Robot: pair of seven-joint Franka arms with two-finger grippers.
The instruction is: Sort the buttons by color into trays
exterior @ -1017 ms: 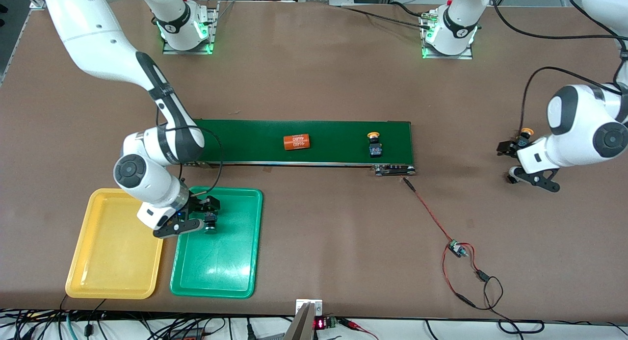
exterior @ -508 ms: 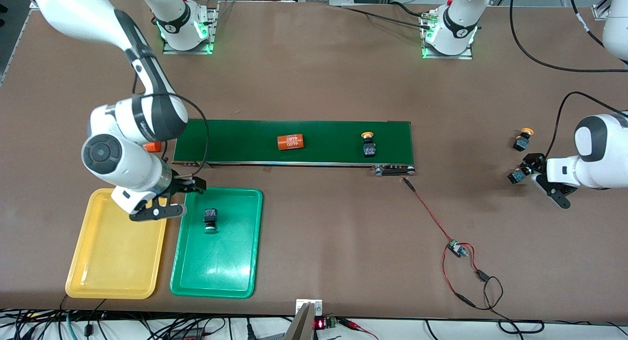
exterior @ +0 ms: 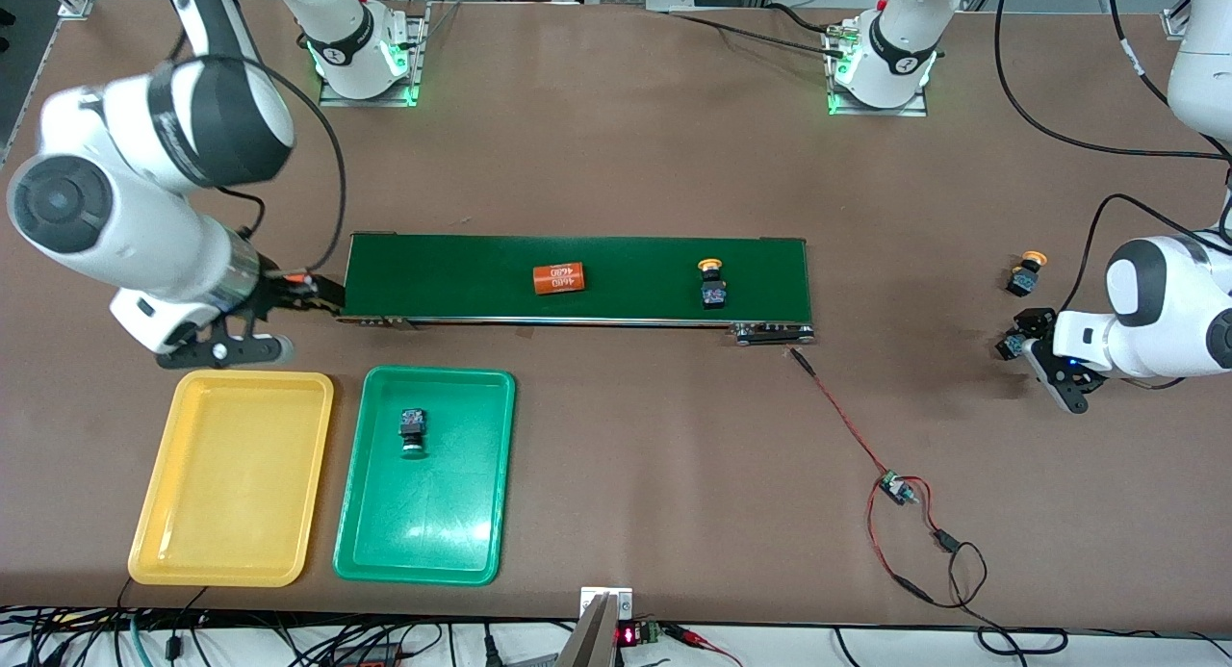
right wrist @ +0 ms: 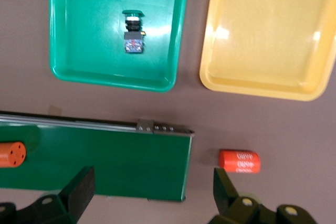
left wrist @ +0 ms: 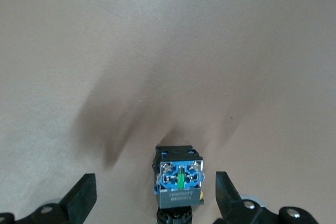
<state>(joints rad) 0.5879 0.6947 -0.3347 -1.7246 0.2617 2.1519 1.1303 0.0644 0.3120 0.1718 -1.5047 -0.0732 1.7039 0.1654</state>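
Button point(left wrist: 178, 182) sits between the left gripper's point(exterior: 1041, 352) spread, empty fingers; right gripper point(exterior: 252, 322) waits released.

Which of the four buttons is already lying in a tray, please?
The green-capped button in the green tray. The others are not in any tray: one yellow-capped button rides the conveyor belt; two lie on the table beside the left gripper.
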